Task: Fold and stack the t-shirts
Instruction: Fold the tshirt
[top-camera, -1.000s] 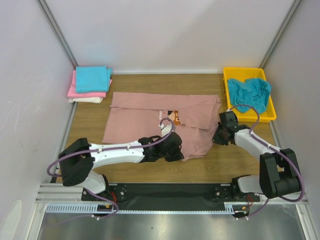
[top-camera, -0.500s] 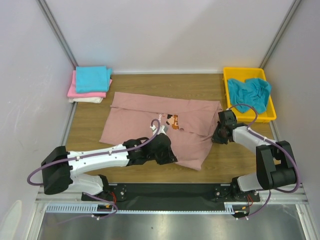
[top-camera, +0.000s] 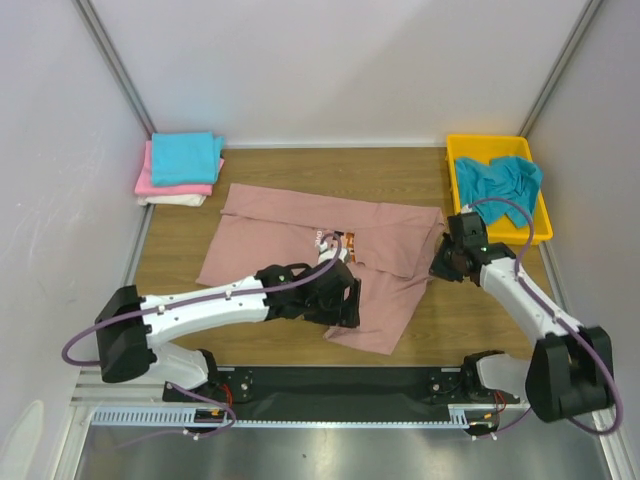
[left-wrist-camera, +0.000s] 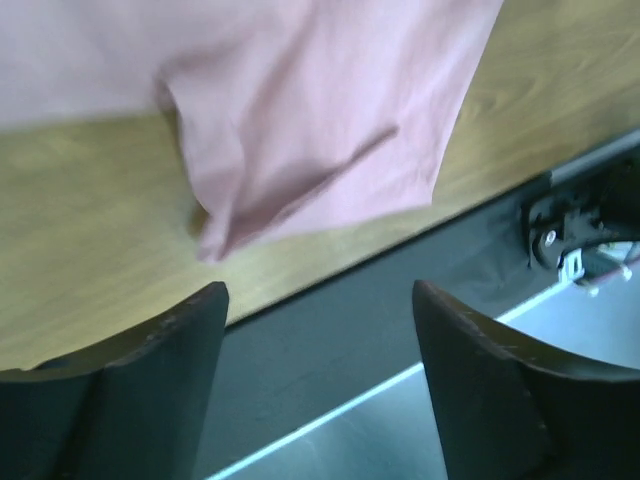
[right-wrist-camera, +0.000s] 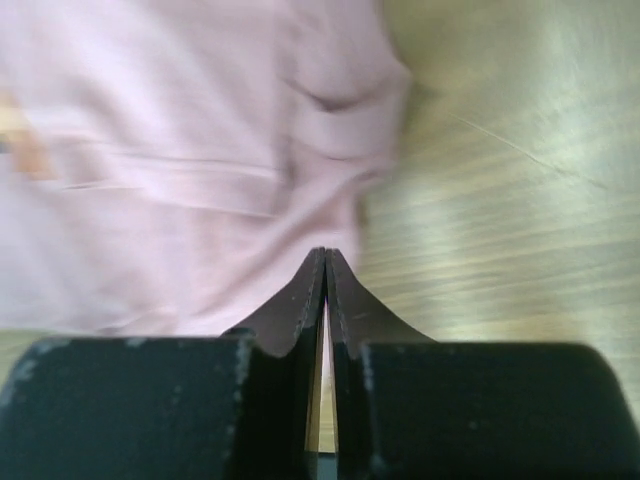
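The dusty-pink t-shirt (top-camera: 280, 235) lies spread over the middle of the wooden desk (top-camera: 480, 325), its near right corner rumpled. The left hand (left-wrist-camera: 318, 310) hovers over that corner, fingers (left-wrist-camera: 150, 350) wide apart and holding nothing. The right hand (right-wrist-camera: 322, 262) sits at the shirt's right edge, its fingers pressed together; I cannot tell whether cloth is nipped between them. At the far left is a folded stack: a teal t-shirt (top-camera: 186, 157) on a bright pink one (top-camera: 150, 183) on a white one (top-camera: 170, 199). Another teal shirt (top-camera: 500, 182) lies crumpled in the yellow tray (top-camera: 485, 145).
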